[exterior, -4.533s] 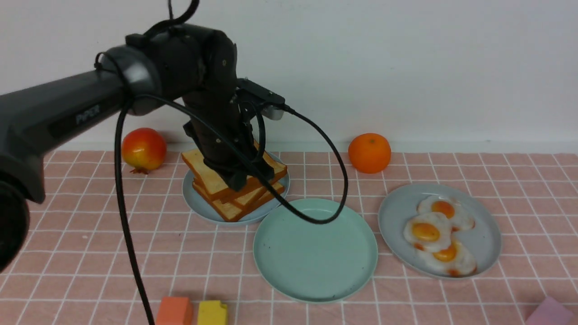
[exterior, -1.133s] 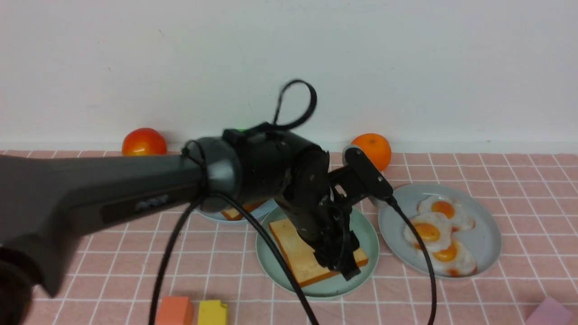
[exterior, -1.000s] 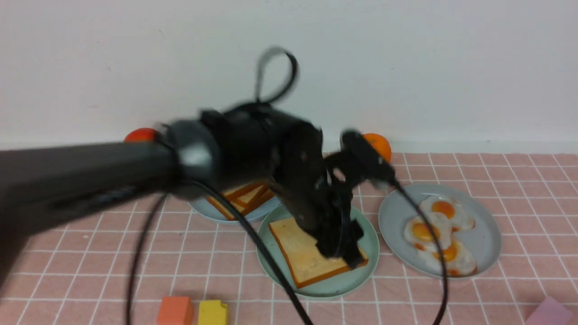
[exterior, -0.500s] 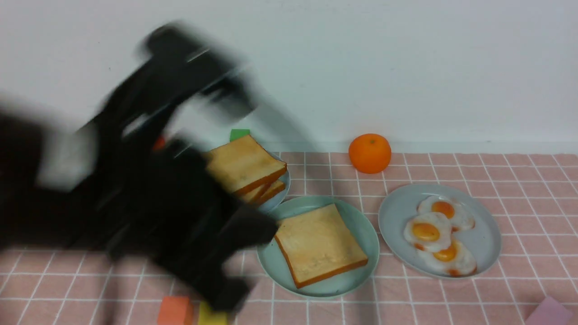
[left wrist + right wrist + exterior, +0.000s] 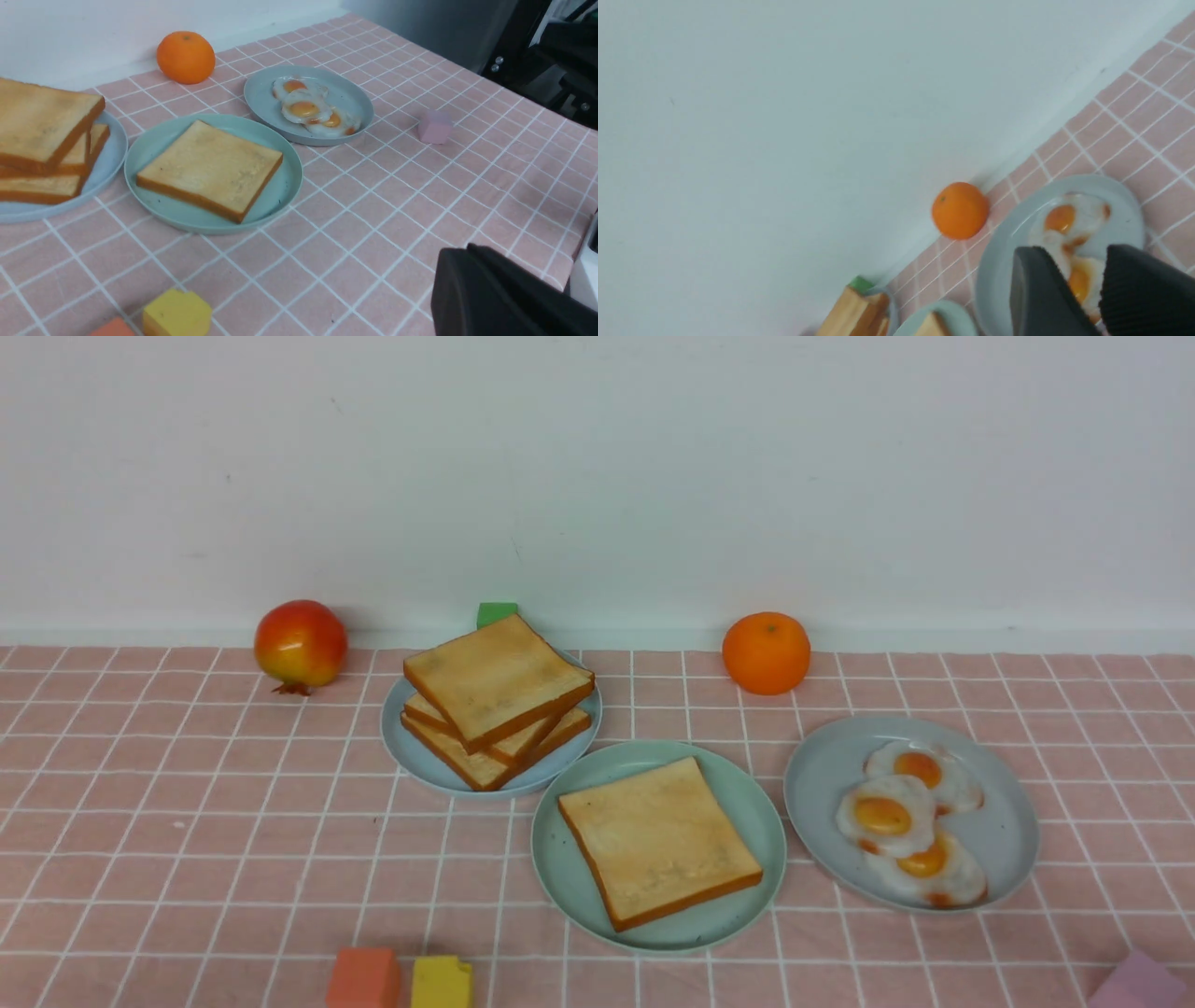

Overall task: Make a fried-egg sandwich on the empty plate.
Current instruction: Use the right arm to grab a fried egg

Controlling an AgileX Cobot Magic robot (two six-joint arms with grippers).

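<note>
The mint-green plate (image 5: 560, 803) sits mid-table with one toast slice (image 5: 658, 840) lying flat on it; both also show in the left wrist view, the plate (image 5: 154, 140) and the slice (image 5: 210, 168). Three fried eggs (image 5: 901, 826) lie on a grey-blue plate (image 5: 1013, 803) to its right. Other toast slices (image 5: 495, 705) are stacked on a grey-blue plate (image 5: 406, 751) to its left. Neither arm shows in the front view. My left gripper (image 5: 467, 249) is shut and empty, high over the cloth nearer than the plates. My right gripper (image 5: 1076, 254) is open and empty, with the eggs (image 5: 1062, 217) seen beyond its fingers.
A red fruit (image 5: 299, 644), a green block (image 5: 496, 613) and an orange (image 5: 766, 651) stand by the back wall. An orange block (image 5: 362, 978) and a yellow block (image 5: 441, 982) sit at the front edge, a pink block (image 5: 1134, 980) at the front right.
My left gripper let go of the toast slice on the mint-green plate, then the arm swung back to the left and out of the front view.
</note>
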